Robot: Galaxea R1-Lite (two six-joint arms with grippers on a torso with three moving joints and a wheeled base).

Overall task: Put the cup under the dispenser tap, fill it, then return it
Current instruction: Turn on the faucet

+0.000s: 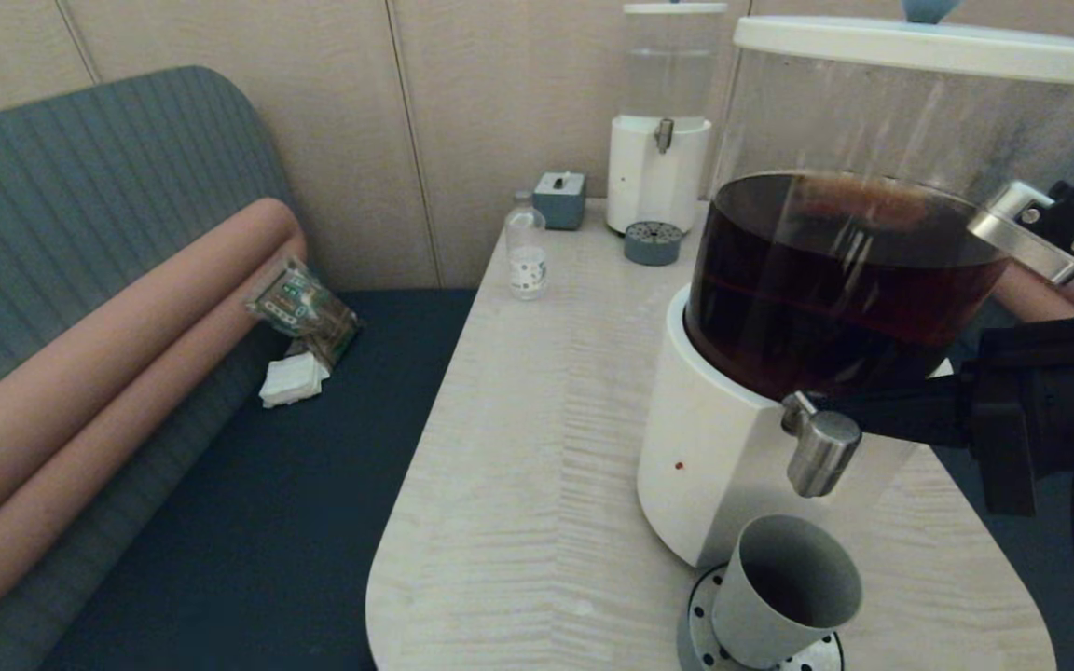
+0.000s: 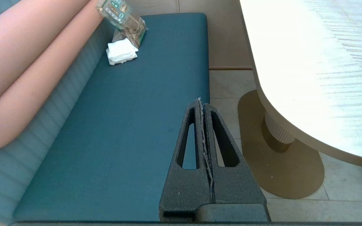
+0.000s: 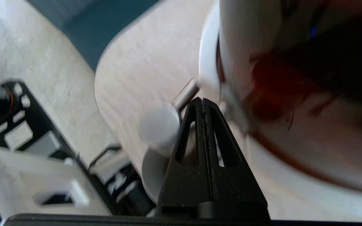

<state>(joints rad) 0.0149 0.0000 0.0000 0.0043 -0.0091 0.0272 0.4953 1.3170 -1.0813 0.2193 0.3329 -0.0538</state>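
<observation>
The grey cup (image 1: pixel 784 592) stands on the round perforated drip tray (image 1: pixel 697 623), directly below the brushed-steel dispenser tap (image 1: pixel 822 453) of the big white-based dispenser (image 1: pixel 705 457) with its dark brown tank (image 1: pixel 835 280). No stream shows between tap and cup. My right gripper (image 1: pixel 819 404) reaches in from the right, shut, its tips against the tap's stem just above the spigot. In the right wrist view the right gripper (image 3: pixel 202 100) tips touch the thin steel stem beside the tap (image 3: pixel 159 127), with the cup (image 3: pixel 152 171) beneath. My left gripper (image 2: pixel 201 102) is shut and empty, parked low beside the table.
A smaller clear-tank dispenser (image 1: pixel 660 140), a grey box (image 1: pixel 560 198) and a small clear glass bottle (image 1: pixel 527 247) stand at the table's (image 1: pixel 537 419) far end. Left of the table is a blue bench (image 1: pixel 313 485) with a packet (image 1: pixel 304 308) and white napkin (image 1: pixel 293 380).
</observation>
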